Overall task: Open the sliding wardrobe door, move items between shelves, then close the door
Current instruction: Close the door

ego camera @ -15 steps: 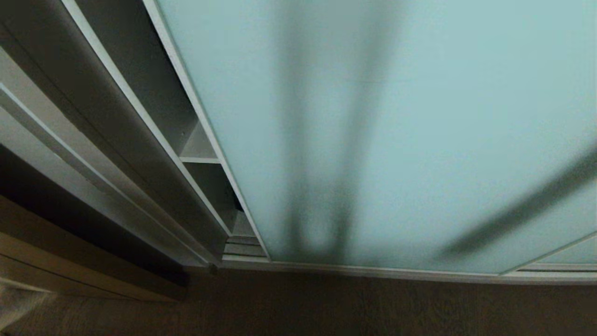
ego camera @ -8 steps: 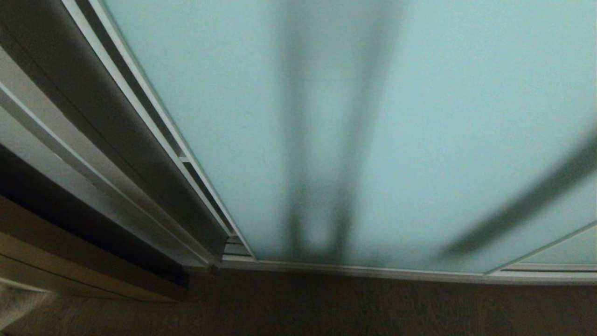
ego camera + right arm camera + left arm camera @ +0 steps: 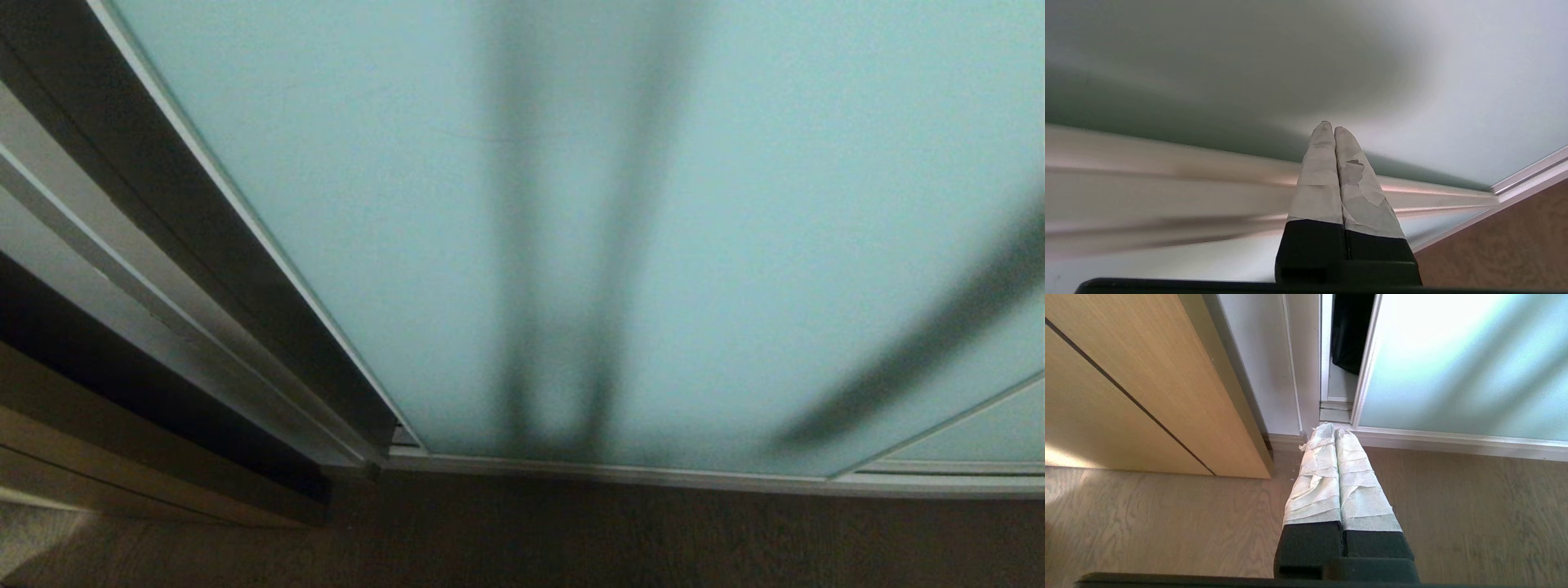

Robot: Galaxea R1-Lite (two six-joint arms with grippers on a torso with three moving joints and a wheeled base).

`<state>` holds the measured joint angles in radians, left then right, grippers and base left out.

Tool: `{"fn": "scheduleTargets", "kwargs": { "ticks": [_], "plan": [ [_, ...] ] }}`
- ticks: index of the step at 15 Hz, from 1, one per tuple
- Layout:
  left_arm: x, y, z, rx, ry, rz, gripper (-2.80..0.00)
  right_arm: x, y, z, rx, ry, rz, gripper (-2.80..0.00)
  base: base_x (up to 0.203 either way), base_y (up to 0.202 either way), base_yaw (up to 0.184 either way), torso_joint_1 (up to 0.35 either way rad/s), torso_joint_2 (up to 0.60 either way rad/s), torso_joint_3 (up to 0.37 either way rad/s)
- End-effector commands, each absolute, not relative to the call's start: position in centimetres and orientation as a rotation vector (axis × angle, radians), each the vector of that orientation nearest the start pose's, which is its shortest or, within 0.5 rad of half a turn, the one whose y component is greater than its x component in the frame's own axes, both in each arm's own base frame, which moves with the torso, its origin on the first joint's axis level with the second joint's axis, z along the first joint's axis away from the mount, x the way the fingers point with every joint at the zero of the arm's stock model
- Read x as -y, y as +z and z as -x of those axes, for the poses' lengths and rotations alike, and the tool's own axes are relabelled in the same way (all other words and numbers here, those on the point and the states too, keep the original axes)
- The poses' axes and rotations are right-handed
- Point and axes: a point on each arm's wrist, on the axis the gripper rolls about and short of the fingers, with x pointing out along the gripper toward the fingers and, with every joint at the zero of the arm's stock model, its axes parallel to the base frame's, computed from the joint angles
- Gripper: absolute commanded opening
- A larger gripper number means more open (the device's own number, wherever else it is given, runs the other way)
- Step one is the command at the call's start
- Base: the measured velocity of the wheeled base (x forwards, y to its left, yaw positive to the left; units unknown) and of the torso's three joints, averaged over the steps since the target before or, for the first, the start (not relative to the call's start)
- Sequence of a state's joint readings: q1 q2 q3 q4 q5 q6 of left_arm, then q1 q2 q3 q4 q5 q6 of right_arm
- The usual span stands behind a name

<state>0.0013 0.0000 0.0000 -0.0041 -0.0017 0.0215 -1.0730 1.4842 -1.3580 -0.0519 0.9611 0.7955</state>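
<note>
1. Head view: the sliding wardrobe door [image 3: 653, 229], a tall wide panel of frosted pale aqua-green glass in a thin brushed-silver frame, fills almost the whole picture. Its left edge stands just beside the white side post of the wardrobe [image 3: 122, 245], with only a small dark gap [image 3: 406, 437] at the bottom corner. Soft dark shadows lie on the glass. Along the near bottom is the brown wooden floor [image 3: 571, 539], and at the far left a light wooden cabinet [image 3: 122, 474]. No arm shows here.

2. Left wrist view: the left claw [image 3: 1335, 430] hangs over the grey-brown wooden floor [image 3: 1147, 522], its two fingers wrapped in pale tape, pressed together and holding nothing. Beyond the tips is the white bottom rail, the door's left edge [image 3: 1367, 363], and a narrow opening where something black [image 3: 1351, 330] hangs inside. The light wooden cabinet [image 3: 1126, 384] stands to the left.

3. Right wrist view: the right claw [image 3: 1329, 127] is fully closed and empty. Its tips are close to the frosted glass [image 3: 1453, 90], above the silver frame rail [image 3: 1167, 179]; I cannot tell whether they touch it.
</note>
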Motion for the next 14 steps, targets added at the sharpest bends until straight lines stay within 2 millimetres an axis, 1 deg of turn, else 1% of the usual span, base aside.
{"fn": "scheduleTargets", "kwargs": {
  "ticks": [1, 5, 9, 14],
  "plan": [
    [0.0, 7.6, 2.3, 0.003, 0.0, -0.021, -2.8, 19.4, 34.8, -13.5, 0.001, -0.084, -0.848, -2.8, 0.0, 0.0, 0.0, 0.0, 0.0, 0.0],
    [0.0, 7.6, 2.3, 0.003, 0.0, -0.021, -2.8, 17.8, 34.6, -13.6, -0.015, -0.047, -0.846, -2.8, 0.0, 0.0, 0.0, 0.0, 0.0, 0.0],
    [0.0, 7.6, 2.3, 0.003, 0.002, -0.021, -2.8, 17.3, 34.8, -13.4, -0.009, -0.04, -0.834, -2.8, 0.0, 0.0, 0.0, 0.0, 0.0, 0.0],
    [0.0, 7.6, 2.3, 0.003, 0.0, -0.021, -2.8, 15.6, 34.9, -13.1, -0.015, -0.005, -0.82, -2.8, 0.0, 0.0, 0.0, 0.0, 0.0, 0.0]
  ]
}}
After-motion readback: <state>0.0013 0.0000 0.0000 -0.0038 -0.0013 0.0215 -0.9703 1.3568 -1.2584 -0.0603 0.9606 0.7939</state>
